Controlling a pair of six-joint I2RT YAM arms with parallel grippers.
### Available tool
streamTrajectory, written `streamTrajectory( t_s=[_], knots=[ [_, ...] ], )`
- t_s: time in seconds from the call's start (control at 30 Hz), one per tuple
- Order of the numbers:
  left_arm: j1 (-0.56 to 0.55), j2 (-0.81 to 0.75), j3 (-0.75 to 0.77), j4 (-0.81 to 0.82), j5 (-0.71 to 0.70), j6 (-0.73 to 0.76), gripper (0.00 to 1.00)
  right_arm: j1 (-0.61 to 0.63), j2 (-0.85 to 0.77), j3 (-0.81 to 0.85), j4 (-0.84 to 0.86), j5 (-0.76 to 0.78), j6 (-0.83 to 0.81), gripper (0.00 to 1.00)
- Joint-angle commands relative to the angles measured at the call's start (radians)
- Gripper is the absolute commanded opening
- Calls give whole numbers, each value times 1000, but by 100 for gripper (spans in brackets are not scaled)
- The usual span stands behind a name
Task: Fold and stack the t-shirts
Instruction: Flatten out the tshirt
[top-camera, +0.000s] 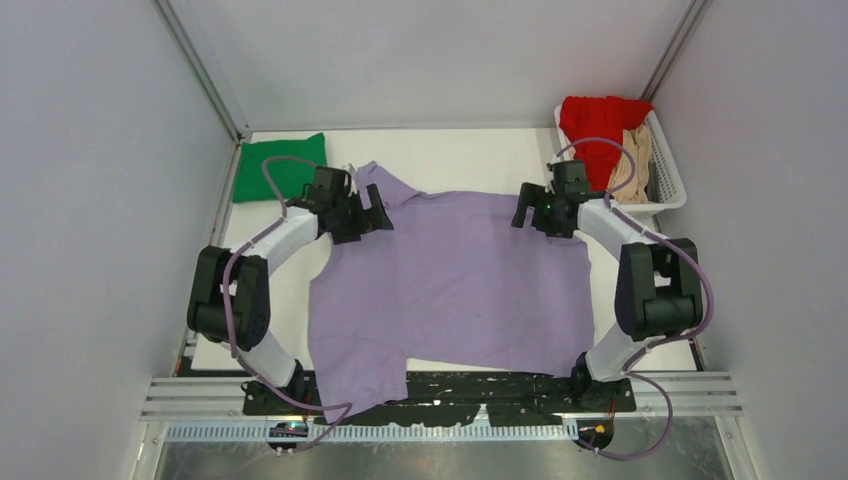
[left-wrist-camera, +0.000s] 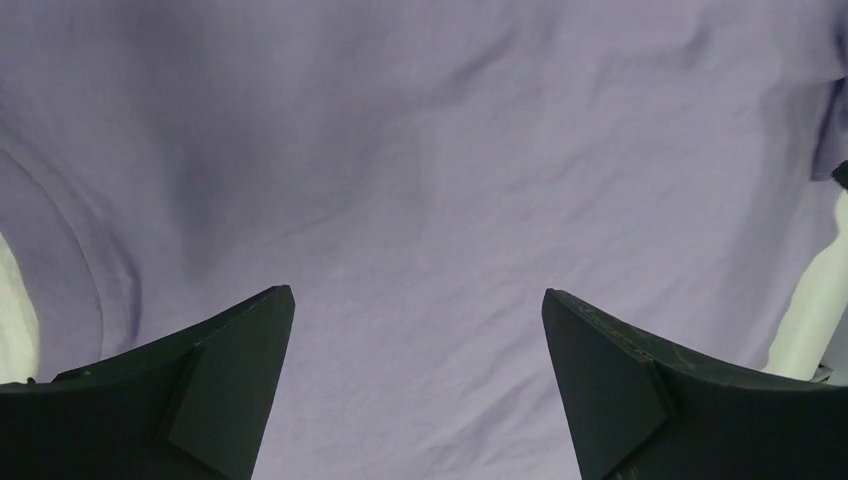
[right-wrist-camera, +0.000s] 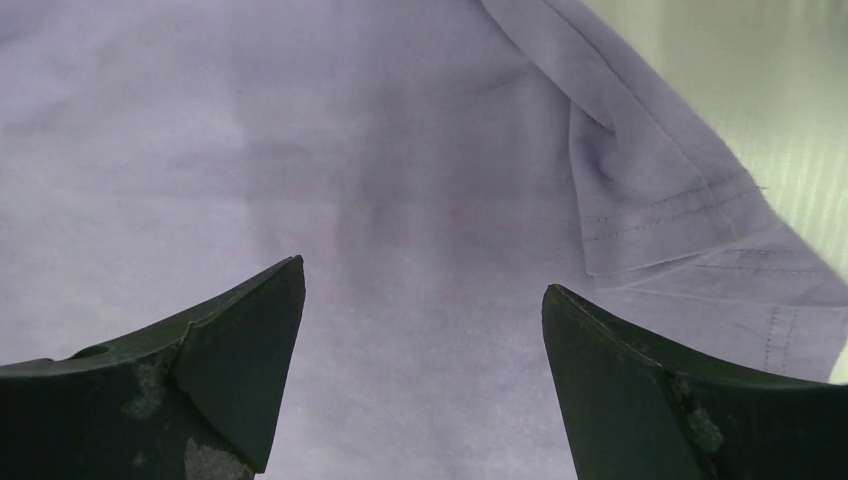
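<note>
A lavender t-shirt (top-camera: 455, 280) lies spread over the middle of the table, its near sleeve hanging over the front edge. My left gripper (top-camera: 378, 218) hovers open over its far left corner, near a sleeve. My right gripper (top-camera: 524, 208) hovers open over its far right corner. In the left wrist view the lavender cloth (left-wrist-camera: 420, 180) fills the frame between the wide-apart fingers (left-wrist-camera: 235, 350). The right wrist view shows the cloth with a folded hem corner (right-wrist-camera: 670, 220) to the right of the fingers (right-wrist-camera: 610, 360). A folded green t-shirt (top-camera: 280, 165) lies at the far left.
A white slatted basket (top-camera: 672, 175) stands at the far right corner, holding a red shirt (top-camera: 598, 125) and a tan one (top-camera: 636, 160). White walls enclose the table on three sides. A bare strip of table (top-camera: 450, 160) runs behind the lavender shirt.
</note>
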Motion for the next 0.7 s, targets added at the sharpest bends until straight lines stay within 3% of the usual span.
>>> streamTrajectory(
  t_s=[0.0, 0.4, 0.67],
  knots=[
    [4, 17, -70, 52, 16, -45, 100, 7, 72, 51, 9, 50, -27, 96],
    [161, 56, -164, 25, -9, -81, 100, -28, 307, 285, -38, 159, -79, 96],
    [171, 55, -130, 0, -33, -79, 100, -34, 391, 509, -80, 314, -200, 95]
  ],
)
